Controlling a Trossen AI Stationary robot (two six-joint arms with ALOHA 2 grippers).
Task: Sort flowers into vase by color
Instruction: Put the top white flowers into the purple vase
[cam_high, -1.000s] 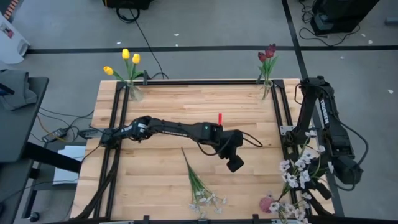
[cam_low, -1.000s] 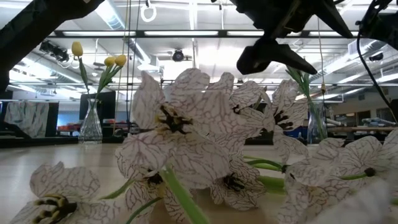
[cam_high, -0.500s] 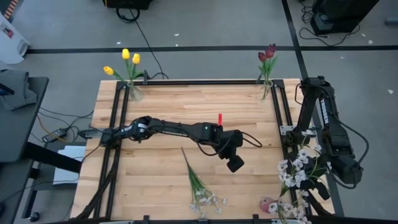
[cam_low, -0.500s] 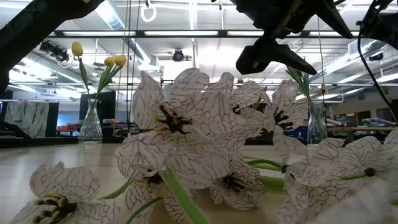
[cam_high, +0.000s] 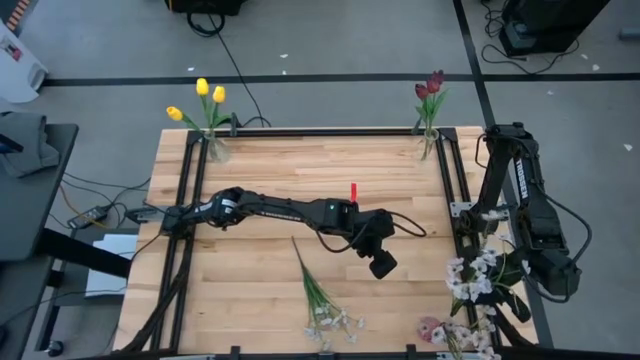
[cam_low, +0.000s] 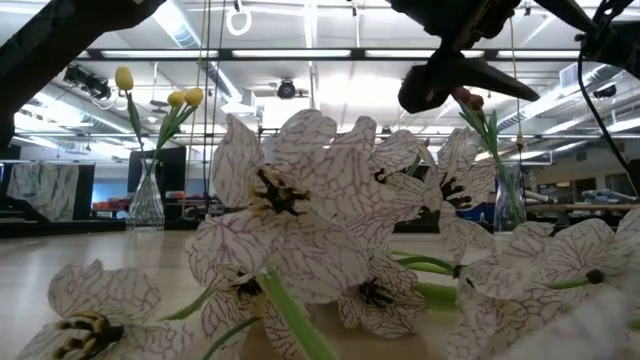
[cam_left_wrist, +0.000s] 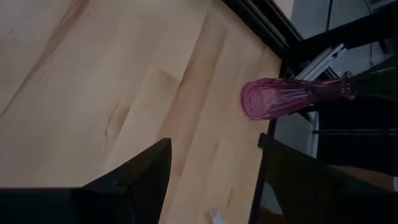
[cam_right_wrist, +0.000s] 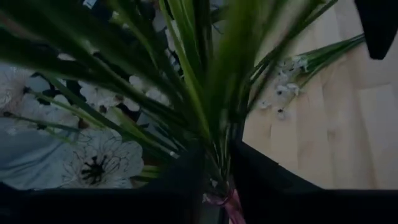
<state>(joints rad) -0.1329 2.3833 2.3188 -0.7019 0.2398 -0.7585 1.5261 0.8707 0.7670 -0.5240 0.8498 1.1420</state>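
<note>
One whitish spray (cam_high: 318, 295) lies lengthwise, blossoms toward the table's near edge

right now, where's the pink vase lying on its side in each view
High: pink vase at the table's front right corner.
Low: not visible.
Left wrist: beyond the left fingers, at the table edge.
Right wrist: its neck at the bottom, between the fingers.
Shared landmark: black table frame.
</note>
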